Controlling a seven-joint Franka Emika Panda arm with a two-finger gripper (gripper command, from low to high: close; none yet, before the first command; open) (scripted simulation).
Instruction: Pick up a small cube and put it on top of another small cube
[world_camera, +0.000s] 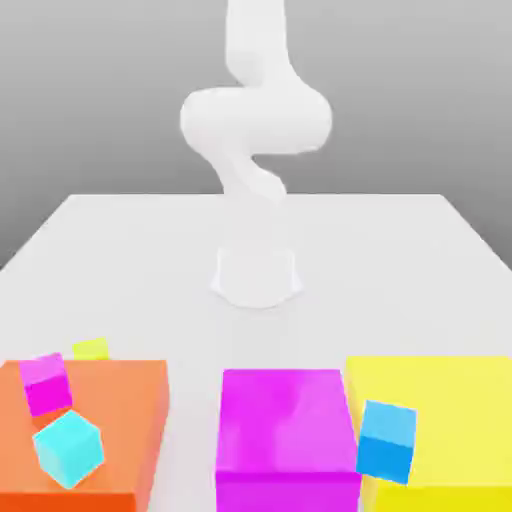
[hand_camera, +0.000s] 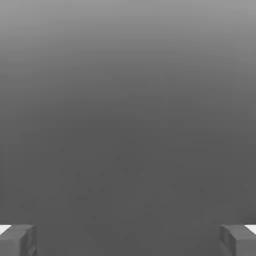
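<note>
When seen in the hand view, parted as wide as in a full opening: the two fingers (hand_camera: 17, 242) of the gripper (hand_camera: 128, 241), with nothing in hold. Between and beyond the fingers, a plain grey expanse, lighter farther from the fingertips. Back from the fingers along the arm (world_camera: 255, 120), thick white links, folded over upon themselves in the exterior view, above a white base (world_camera: 256, 280) on a pale table (world_camera: 380, 270). Outside the grasp of the fingers, toward the exterior view's left: the small yellow cube (world_camera: 90, 349), in sight just past the far edge of an orange block (world_camera: 125, 410), lower part hidden. Also free of the fingers and near the yellow cube: the small magenta cube (world_camera: 46, 385), slightly larger, tilted in appearance, over the orange block in the view. Just beside it, likewise ungrasped, a cyan cube (world_camera: 69, 450), turned corner-on. Away from the fingers' grip, farther toward the exterior view's right: a large magenta block (world_camera: 280, 420), then a large yellow block (world_camera: 450, 420), with a blue cube (world_camera: 387, 442) overlapping both in the view. Impossible to tell whether touching either.
</note>
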